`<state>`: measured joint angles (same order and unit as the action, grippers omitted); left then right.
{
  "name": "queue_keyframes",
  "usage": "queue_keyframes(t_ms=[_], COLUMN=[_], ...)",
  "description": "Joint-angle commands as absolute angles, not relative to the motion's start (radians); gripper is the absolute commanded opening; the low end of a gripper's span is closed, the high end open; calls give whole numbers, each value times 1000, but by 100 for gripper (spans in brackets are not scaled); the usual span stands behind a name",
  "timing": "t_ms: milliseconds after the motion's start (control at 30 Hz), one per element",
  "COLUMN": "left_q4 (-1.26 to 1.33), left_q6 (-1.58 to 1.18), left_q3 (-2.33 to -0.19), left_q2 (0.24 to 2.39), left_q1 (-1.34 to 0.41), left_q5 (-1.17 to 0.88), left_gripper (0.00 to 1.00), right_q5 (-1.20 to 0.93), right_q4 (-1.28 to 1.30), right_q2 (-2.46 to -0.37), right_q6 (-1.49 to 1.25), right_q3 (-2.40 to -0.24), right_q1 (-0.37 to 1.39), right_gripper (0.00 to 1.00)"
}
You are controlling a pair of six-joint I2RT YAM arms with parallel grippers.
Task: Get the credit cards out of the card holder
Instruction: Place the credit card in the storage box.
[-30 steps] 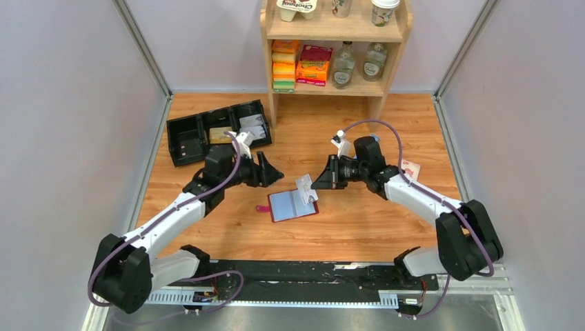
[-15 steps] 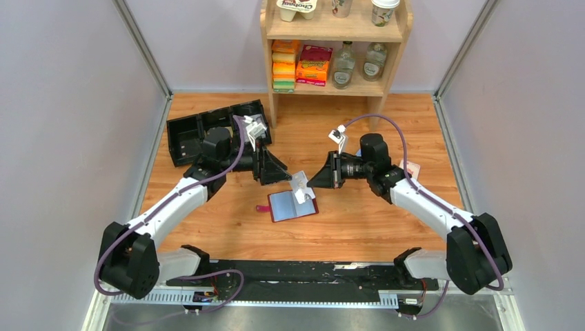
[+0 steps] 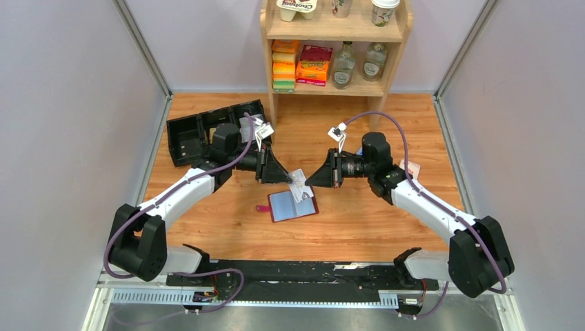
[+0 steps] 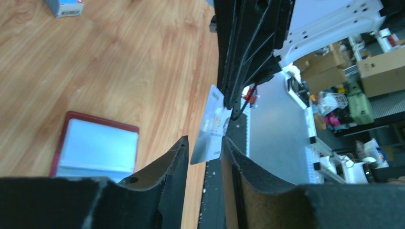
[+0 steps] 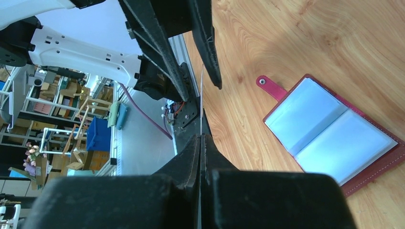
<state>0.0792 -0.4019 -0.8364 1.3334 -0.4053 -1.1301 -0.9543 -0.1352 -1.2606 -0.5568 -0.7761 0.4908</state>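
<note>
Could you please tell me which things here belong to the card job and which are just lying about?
Job: credit card pinched in right end effector, left end effector straddling it; open card holder; black tray.
Lying about: shelf with bottles, small blue box.

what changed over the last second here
The left gripper swung in and now straddles the credit card, jaws narrowing but not closed. The right gripper stayed shut on it; the card holder lies open, unmoved.
</note>
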Motion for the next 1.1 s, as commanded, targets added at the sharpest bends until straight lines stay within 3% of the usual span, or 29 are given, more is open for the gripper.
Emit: queue_keyframes(t_ms=[0,33,133,233,300,400,467,600,700,800,1067], left_q4=[132,136,187,198,163,114,98,49,-38,-80,-31], left_q6=[-396,-400,-440,-449,-417,-397,-410,-436,-477,-543,-681], left_q3=[-877,-874,-865,-851,-848,-847,-838,-841,-868,-894,-969], left_q2=[1327,1331,1333,1324,1316,1309,1302,1310,1322,1336,1399], left_q1=[-405,-405,-405,-405,-403,-394,-376,-336,-313,-295,-246], left_q5=[-1210,-1216,-1229,-1221,-1189,-1090,-987,-740,-537,-298,23], left_gripper=[28,24,0,0,0,0,0,0,0,0,0], right_q5=[-983,-986,-988,-957,-916,-829,-744,-594,-470,-387,-210], right_q4=[-195,-198,-201,-178,-126,-43,35,136,195,235,249], right_q2=[-1255,-1258,-1264,-1266,-1262,-1247,-1229,-1187,-1158,-1143,-1029], right_q6=[-568,-568,-568,-560,-534,-493,-459,-408,-400,-399,-474], right_q3=[-822,-822,-824,-828,-841,-851,-856,-862,-858,-862,-842], right_q1=[499,499,499,499,499,497,497,495,495,495,494], right_gripper=[0,0,0,1,9,40,51,84,100,100,100])
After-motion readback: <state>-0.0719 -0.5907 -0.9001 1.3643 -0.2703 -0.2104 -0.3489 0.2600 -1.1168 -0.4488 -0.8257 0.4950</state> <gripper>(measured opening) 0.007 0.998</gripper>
